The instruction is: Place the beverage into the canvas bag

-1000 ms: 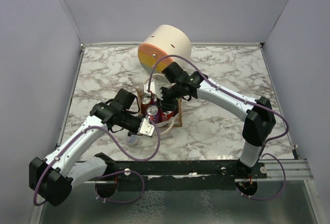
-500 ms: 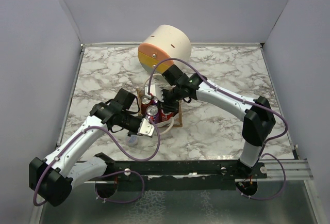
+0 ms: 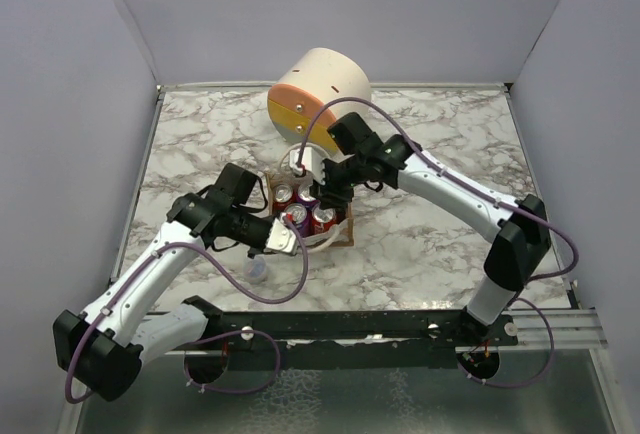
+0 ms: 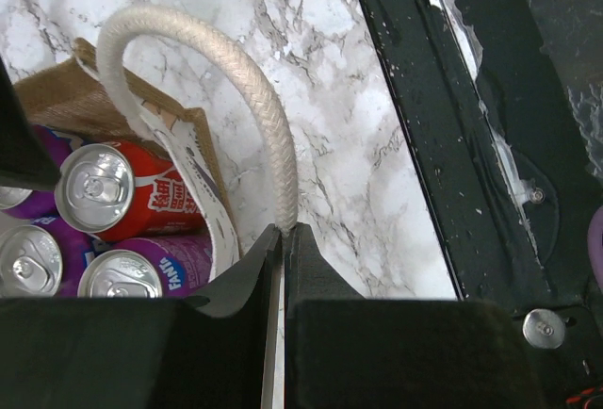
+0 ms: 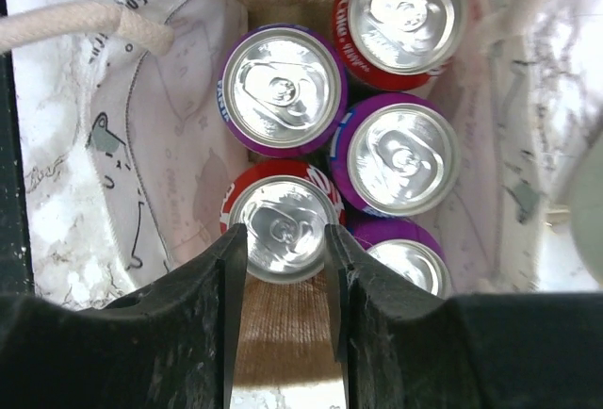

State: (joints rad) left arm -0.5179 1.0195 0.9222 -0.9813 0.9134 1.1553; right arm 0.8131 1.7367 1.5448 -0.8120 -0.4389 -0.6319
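Canvas bag (image 5: 141, 173) holds beverage cans (image 5: 283, 89) (left jaws pinch its handle (image 4: 254, 107)).

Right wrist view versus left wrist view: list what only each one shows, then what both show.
Only the right wrist: all five can tops from straight above, under the open right gripper. Only the left wrist: the left gripper shut on a white rope handle, plus the black rail. Both: the canvas bag with red and purple cans inside.
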